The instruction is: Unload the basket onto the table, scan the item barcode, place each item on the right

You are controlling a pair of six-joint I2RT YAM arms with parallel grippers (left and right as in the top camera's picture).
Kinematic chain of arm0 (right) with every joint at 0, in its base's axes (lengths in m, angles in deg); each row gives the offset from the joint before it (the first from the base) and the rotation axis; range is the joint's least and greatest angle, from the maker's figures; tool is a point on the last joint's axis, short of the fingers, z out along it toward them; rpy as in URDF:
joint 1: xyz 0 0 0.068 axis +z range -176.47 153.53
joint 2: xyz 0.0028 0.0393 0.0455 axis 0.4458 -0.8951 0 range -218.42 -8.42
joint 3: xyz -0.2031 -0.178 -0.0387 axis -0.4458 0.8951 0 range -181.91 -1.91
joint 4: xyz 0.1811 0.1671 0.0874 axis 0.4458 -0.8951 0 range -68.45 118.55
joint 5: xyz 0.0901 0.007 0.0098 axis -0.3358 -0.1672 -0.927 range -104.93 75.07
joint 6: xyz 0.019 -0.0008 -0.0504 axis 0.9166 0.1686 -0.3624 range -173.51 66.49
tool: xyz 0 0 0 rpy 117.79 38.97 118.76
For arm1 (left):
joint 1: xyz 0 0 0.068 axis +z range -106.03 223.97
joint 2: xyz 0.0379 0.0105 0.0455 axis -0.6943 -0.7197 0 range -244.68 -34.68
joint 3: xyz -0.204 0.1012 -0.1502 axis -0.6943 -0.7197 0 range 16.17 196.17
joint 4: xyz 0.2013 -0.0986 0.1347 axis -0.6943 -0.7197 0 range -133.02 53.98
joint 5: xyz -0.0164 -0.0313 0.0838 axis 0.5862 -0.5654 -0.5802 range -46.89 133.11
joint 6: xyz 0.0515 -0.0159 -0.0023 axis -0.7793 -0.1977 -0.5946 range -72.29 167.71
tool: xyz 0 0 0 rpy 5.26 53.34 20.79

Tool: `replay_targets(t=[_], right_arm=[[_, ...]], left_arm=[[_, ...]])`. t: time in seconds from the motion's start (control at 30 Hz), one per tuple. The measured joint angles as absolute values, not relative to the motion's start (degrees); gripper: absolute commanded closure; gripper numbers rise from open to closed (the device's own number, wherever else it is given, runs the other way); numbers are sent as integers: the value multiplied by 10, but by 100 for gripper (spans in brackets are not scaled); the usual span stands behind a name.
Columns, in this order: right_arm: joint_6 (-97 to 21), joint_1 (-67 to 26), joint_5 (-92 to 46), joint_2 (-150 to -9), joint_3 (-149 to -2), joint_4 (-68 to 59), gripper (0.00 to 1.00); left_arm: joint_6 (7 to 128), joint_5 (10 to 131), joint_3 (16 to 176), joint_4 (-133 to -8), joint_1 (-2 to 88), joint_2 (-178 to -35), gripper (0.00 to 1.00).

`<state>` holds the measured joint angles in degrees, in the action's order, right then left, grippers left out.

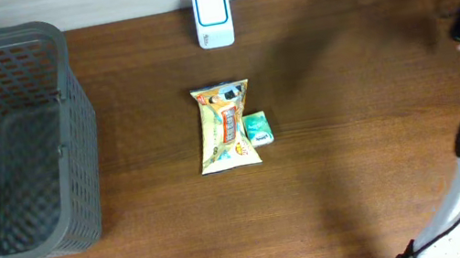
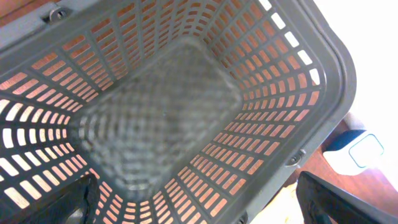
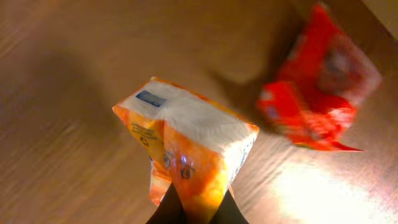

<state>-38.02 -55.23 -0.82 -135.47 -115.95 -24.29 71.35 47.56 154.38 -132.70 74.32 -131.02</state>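
Now, the right fingers (image 3: 166,210) pinch one edge of a crinkly orange-and-white packet (image 3: 186,143), held above the wood-grain desk (image 3: 62,124) near a glossy red packet (image 3: 317,106). The left fingers (image 2: 351,199) are spread wide over the grey lattice plastic basket (image 2: 336,68).

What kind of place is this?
Probably a pretend shop checkout on a wooden table: a grey shopping basket, a white barcode scanner, and snack packets, one orange packet in the right tool.
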Motion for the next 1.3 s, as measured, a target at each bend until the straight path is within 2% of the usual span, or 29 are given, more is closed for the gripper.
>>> replay_targets(t=[0.03, 0.07, 0.1, 0.2, 0.23, 0.27, 0.4, 0.53, 0.6, 0.73, 0.83, 0.93, 0.97, 1.07, 1.23, 1.27, 1.3], right_arm=[[-377, -578, -25, -1355, -1159, -246, 78], [-372, -598, -38, -1355, -1159, -245, 56], [-371, -612, -46, -1357, -1159, -243, 40], [-370, -630, -56, -1362, -1159, -239, 37], [-376, -632, -64, -1367, -1159, -238, 32], [-388, -631, -83, -1372, -1159, -236, 1], [-406, -615, -136, -1380, -1159, -249, 1], [-434, -581, -301, -1380, -1159, -288, 1], [-448, -533, -409, -1380, -1159, -307, 1], [-485, -391, -494, -1380, -1159, -398, 0], [-540, -294, -487, -1380, -1159, -469, 10], [-563, -188, -479, -1380, -1156, -481, 11], [-563, -161, -476, -1380, -1156, -475, 18], [-518, -81, -424, -1380, -1154, -453, 19], [-444, -14, -368, -1380, -1152, -406, 38], [-432, -6, -365, -1380, -1148, -392, 44], [-405, 5, -361, -1380, -1135, -366, 45]], left_arm=[[714, 475, 1544, -1327, 743, -1310, 1], [714, 476, 1544, -1327, 743, -1310, 1], [714, 476, 1544, -1327, 743, -1310, 1], [714, 475, 1544, -1327, 743, -1310, 1], [714, 476, 1544, -1327, 743, -1310, 1], [714, 475, 1544, -1327, 743, -1310, 1], [714, 476, 1544, -1327, 743, -1310, 1], [714, 476, 1544, -1327, 743, -1310, 1], [714, 476, 1544, -1327, 743, -1310, 1], [714, 475, 1544, -1327, 743, -1310, 1], [714, 476, 1544, -1327, 743, -1310, 1], [714, 476, 1544, -1327, 743, -1310, 1], [714, 476, 1544, -1327, 743, -1310, 1], [714, 476, 1544, -1327, 743, -1310, 1], [714, 476, 1544, -1327, 743, -1310, 1], [714, 476, 1544, -1327, 743, -1310, 1], [714, 476, 1544, -1327, 743, -1310, 1]])
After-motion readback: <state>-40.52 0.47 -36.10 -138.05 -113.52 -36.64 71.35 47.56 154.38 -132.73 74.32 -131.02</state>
